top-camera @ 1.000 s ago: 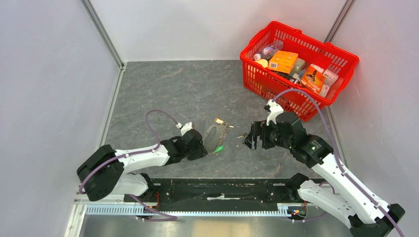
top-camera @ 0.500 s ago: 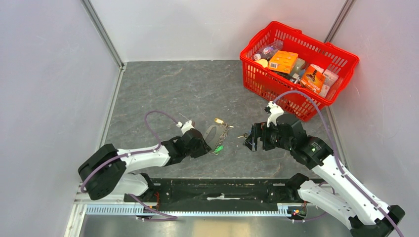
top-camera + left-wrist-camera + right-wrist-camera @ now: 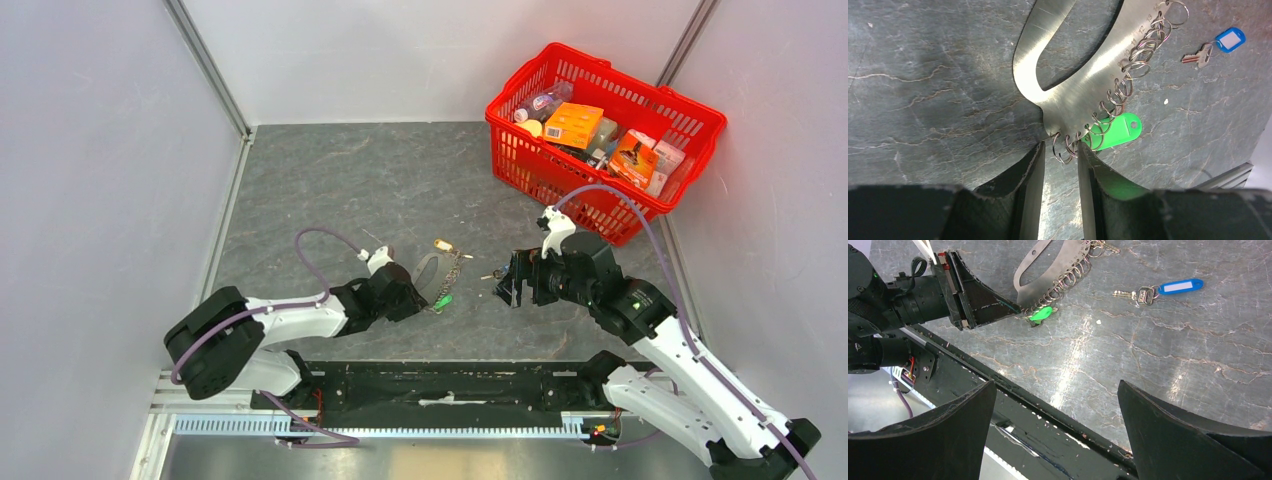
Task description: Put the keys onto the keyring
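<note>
The keyring (image 3: 1083, 95) is a grey metal loop lying flat, edged with several small rings and bearing a green tag (image 3: 1115, 130) and a yellow-gold tag (image 3: 441, 244). My left gripper (image 3: 1060, 150) sits at the loop's near end, its jaws narrowly apart. Two small rings lie loose between the fingertips, and nothing is clamped. A silver key (image 3: 1128, 293) with a blue tag (image 3: 1180, 286) lies on the table right of the loop. My right gripper (image 3: 508, 285) hovers beside that key, wide open and holding nothing.
A red basket (image 3: 520, 150) full of packets and bottles stands at the back right. The black base rail (image 3: 1048, 405) runs along the table's near edge below my right gripper. Grey walls close in both sides.
The loop lay by my left gripper a second ago and still lies there on the table. My right gripper has barely shifted.
</note>
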Robot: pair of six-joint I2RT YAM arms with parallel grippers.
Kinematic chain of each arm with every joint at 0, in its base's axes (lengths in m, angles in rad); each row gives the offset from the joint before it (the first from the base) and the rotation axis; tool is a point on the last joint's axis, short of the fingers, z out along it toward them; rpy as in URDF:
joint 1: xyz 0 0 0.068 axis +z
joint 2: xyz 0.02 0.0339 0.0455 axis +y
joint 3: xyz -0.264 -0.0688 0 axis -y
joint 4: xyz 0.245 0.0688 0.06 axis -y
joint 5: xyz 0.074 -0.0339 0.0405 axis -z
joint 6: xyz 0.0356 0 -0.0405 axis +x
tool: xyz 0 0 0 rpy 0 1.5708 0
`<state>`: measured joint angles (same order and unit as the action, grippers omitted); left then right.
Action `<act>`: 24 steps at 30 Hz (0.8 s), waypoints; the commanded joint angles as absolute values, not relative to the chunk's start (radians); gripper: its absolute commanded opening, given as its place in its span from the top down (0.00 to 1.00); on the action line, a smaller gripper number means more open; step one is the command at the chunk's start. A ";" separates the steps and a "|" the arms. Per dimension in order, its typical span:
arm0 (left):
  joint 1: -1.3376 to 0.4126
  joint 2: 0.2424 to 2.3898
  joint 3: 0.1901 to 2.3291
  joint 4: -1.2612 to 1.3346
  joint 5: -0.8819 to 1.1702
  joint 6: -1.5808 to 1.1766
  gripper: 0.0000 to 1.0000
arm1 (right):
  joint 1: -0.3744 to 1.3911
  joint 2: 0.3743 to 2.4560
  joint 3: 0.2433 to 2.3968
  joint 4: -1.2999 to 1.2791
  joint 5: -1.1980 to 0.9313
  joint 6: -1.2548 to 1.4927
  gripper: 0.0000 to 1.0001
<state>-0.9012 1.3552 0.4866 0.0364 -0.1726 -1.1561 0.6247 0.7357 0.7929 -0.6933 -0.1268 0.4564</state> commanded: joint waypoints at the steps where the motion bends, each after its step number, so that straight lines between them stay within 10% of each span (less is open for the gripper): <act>1: -0.910 1.332 0.463 0.069 -0.189 -1.198 0.63 | 0.630 0.726 0.790 -0.675 -0.136 0.454 0.01; 24: -0.910 1.333 0.448 0.081 -0.215 -1.205 0.71 | 0.630 0.726 0.787 -0.673 -0.145 0.459 0.01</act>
